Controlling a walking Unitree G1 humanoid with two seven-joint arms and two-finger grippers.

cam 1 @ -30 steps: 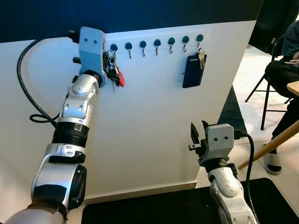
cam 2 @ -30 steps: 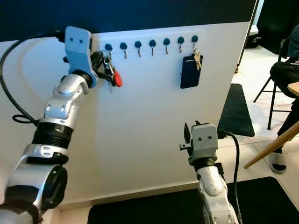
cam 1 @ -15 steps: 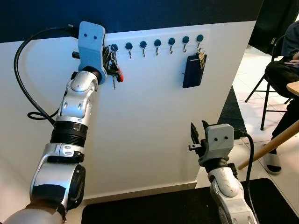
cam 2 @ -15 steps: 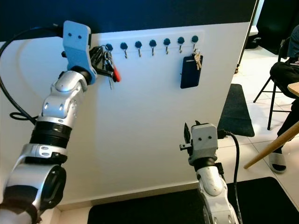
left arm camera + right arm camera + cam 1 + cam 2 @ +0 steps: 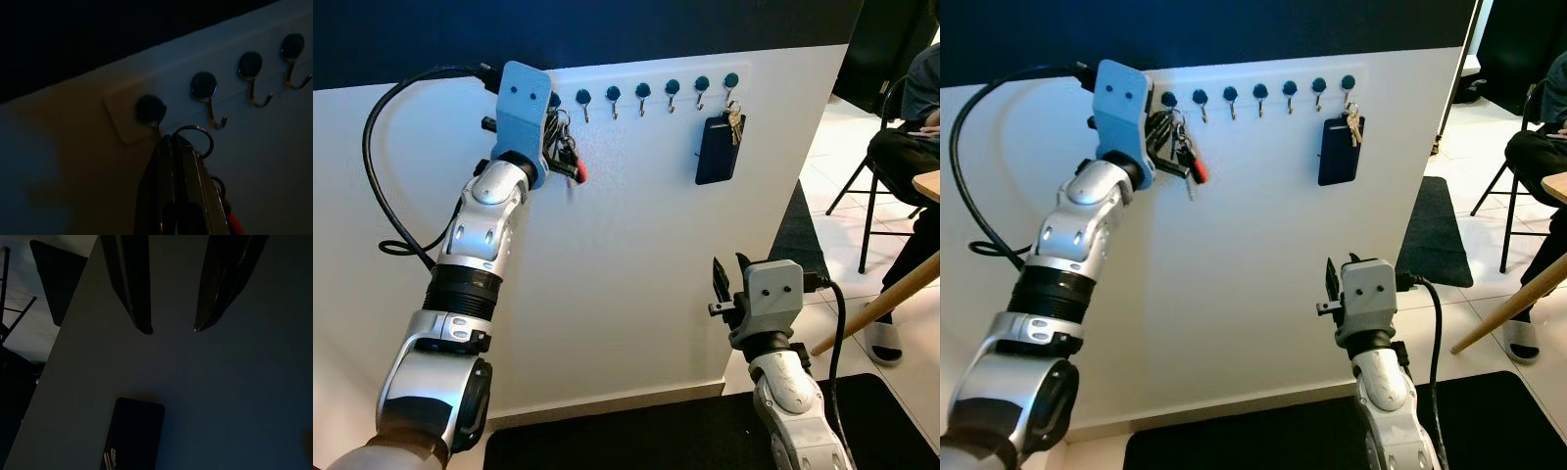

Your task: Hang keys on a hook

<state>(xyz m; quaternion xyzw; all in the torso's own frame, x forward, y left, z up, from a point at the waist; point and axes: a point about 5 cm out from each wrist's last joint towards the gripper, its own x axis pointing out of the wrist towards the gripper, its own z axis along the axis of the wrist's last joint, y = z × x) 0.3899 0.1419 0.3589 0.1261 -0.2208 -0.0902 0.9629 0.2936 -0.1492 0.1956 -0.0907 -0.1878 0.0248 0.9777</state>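
Note:
My left gripper is raised against the white wall panel, shut on a bunch of keys with a red tag. It sits just below the leftmost of several blue-capped hooks. In the left wrist view the shut fingers pinch the key ring. The ring hangs beside and slightly under the leftmost hook, clear of the hook to its right. My right gripper is open, held low in front of the panel with nothing in it.
A black pouch with keys hangs on the rightmost hook. A seated person on a chair and a wooden table leg are at the right. A black mat lies at the panel's foot.
My left gripper has moved right and slightly down along the panel with the keys, after rising a little. The right arm has not moved.

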